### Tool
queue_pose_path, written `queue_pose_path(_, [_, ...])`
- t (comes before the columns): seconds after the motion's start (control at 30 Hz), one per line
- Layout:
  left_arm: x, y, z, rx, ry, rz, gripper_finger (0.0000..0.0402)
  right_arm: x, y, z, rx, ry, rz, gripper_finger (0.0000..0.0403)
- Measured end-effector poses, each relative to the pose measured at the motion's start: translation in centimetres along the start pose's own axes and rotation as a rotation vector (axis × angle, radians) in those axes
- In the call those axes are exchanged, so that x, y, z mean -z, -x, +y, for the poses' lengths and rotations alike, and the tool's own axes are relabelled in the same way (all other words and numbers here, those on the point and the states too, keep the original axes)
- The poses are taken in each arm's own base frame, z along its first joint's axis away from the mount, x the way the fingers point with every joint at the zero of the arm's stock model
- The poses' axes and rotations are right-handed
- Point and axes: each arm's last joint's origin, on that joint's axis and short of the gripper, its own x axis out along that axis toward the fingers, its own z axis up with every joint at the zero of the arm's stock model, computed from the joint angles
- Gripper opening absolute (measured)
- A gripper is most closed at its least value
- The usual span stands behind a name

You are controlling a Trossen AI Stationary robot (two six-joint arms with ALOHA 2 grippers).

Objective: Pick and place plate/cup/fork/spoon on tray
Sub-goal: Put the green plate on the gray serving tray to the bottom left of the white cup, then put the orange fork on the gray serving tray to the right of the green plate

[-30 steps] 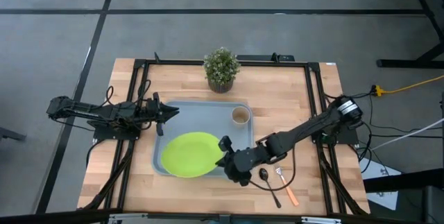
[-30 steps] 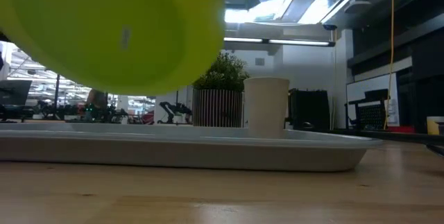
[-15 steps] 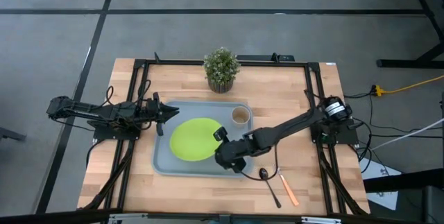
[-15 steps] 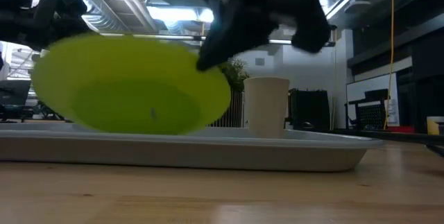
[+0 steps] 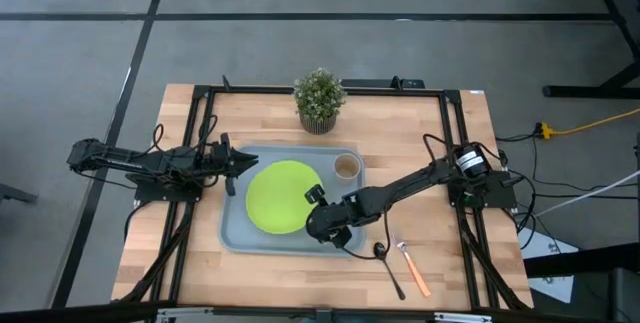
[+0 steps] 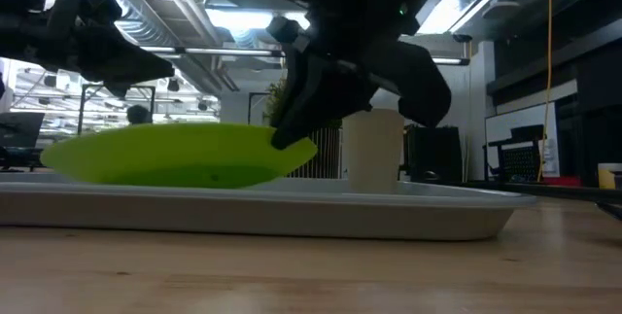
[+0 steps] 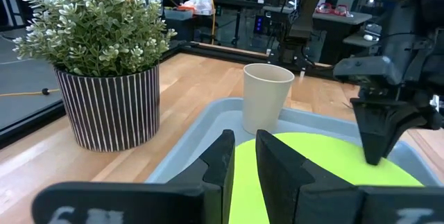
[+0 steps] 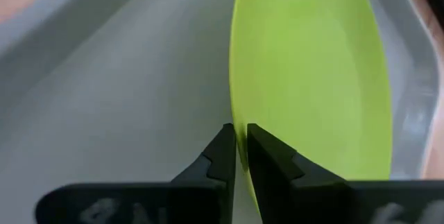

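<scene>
The lime-green plate (image 5: 280, 196) is over the middle of the grey-blue tray (image 5: 236, 237), nearly level in the low view (image 6: 175, 156). My right gripper (image 5: 314, 203) is shut on the plate's right rim. The beige cup (image 5: 347, 167) stands upright in the tray's far right corner. The dark spoon (image 5: 386, 264) and the orange-handled fork (image 5: 411, 266) lie flat on the table to the right of the tray. My left gripper (image 5: 245, 161) is shut and empty at the tray's far left corner. My right gripper pinches the plate's rim (image 8: 234, 130) between its two fingers, at the plate's right side. The fingers come in slanting from the table's right and near side. The plate is nearly level just above the tray floor (image 6: 194, 173); whether its bottom touches the tray I cannot tell.
A potted plant (image 5: 319, 99) in a striped pot stands at the table's far edge behind the tray. Bare wood lies to the right of the tray around the spoon and fork.
My right gripper has carried the plate from the tray's near edge toward the far side, to the tray's middle, and down. The plate has tipped from steeply tilted to nearly level just above the tray floor.
</scene>
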Motion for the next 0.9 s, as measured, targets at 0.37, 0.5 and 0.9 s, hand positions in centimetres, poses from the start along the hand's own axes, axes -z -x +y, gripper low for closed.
queue_pose_path(0.37, [0.0,0.0,0.0,0.0,0.001,0.0,0.0053,-0.62,0.15,0.22,0.015,-0.06,-0.044,0.0042])
queue_pose_path(0.5, [0.0,0.0,-0.01,0.002,0.002,0.001,0.0053,-0.79,0.19,0.33,-0.004,-0.083,-0.064,0.0042])
queue_pose_path(0.9, [0.01,0.0,-0.01,0.004,0.002,0.001,0.0053,-0.82,0.19,0.41,-0.038,-0.11,-0.079,0.0042])
